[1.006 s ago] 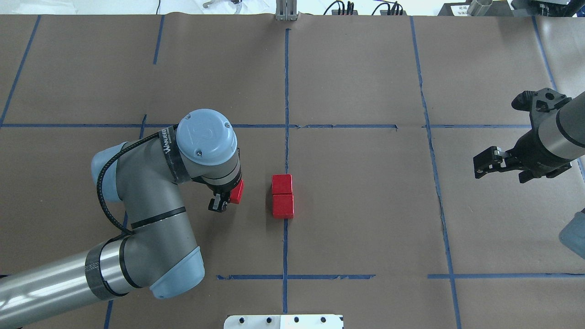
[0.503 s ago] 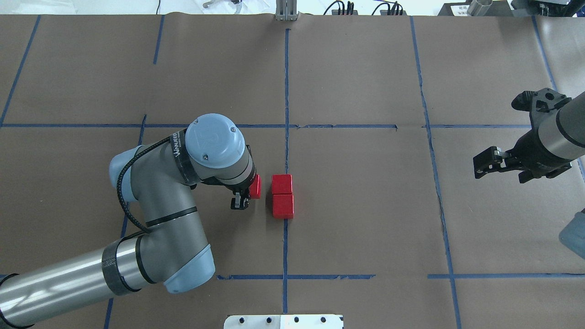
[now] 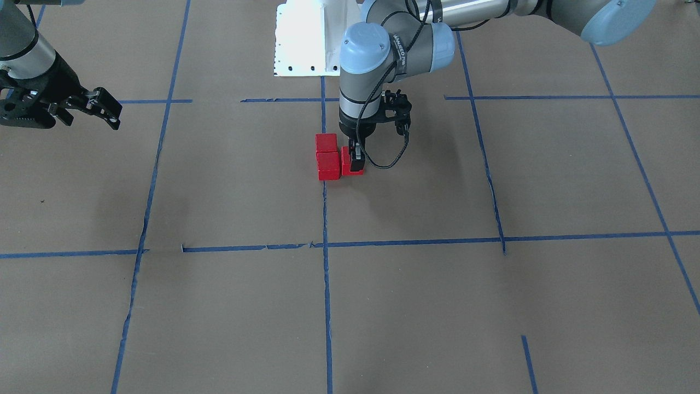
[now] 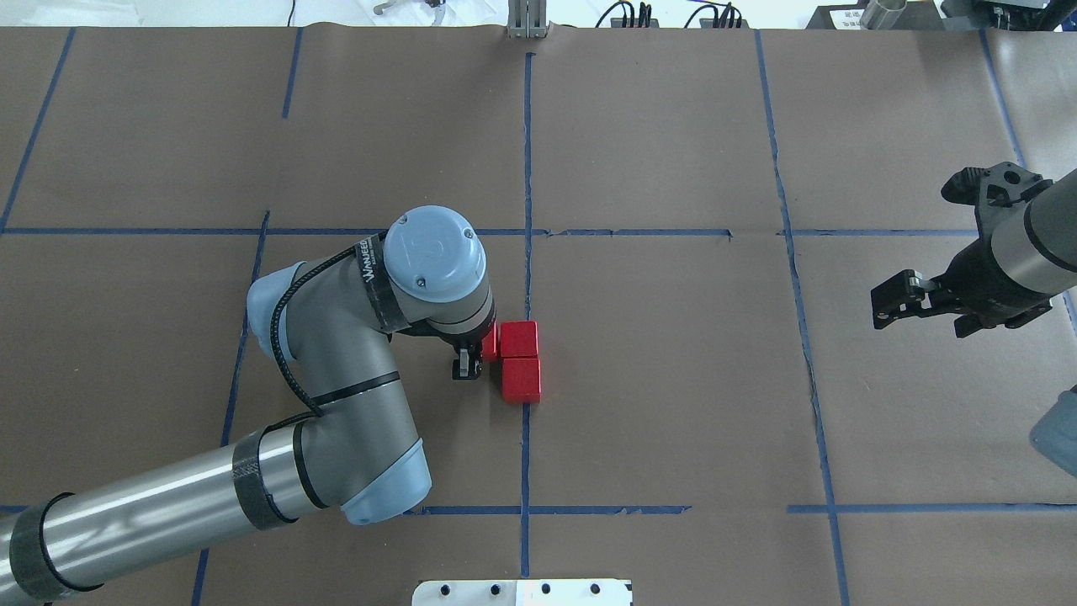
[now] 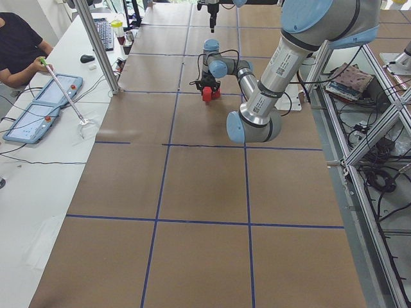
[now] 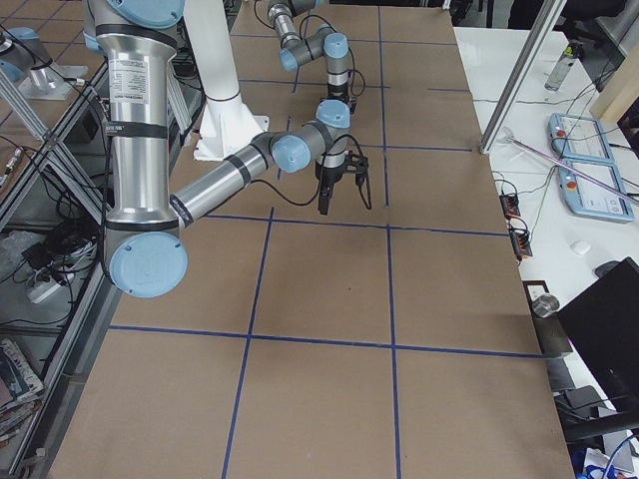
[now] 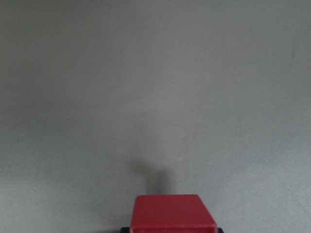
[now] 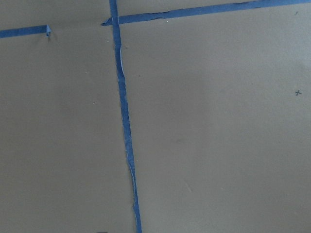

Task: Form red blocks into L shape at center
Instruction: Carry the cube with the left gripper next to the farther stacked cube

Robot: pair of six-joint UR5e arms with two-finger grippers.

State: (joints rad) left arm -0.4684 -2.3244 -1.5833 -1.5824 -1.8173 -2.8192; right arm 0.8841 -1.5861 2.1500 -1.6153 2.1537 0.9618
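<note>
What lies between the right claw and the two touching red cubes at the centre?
Between the right claw and the small red cubes, the overhead view shows only bare brown paper, crossed by one blue tape line.

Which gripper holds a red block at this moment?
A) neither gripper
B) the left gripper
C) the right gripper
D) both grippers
B: the left gripper is shut on a red block beside the other two red blocks, while the right gripper is open and holds nothing.
</note>
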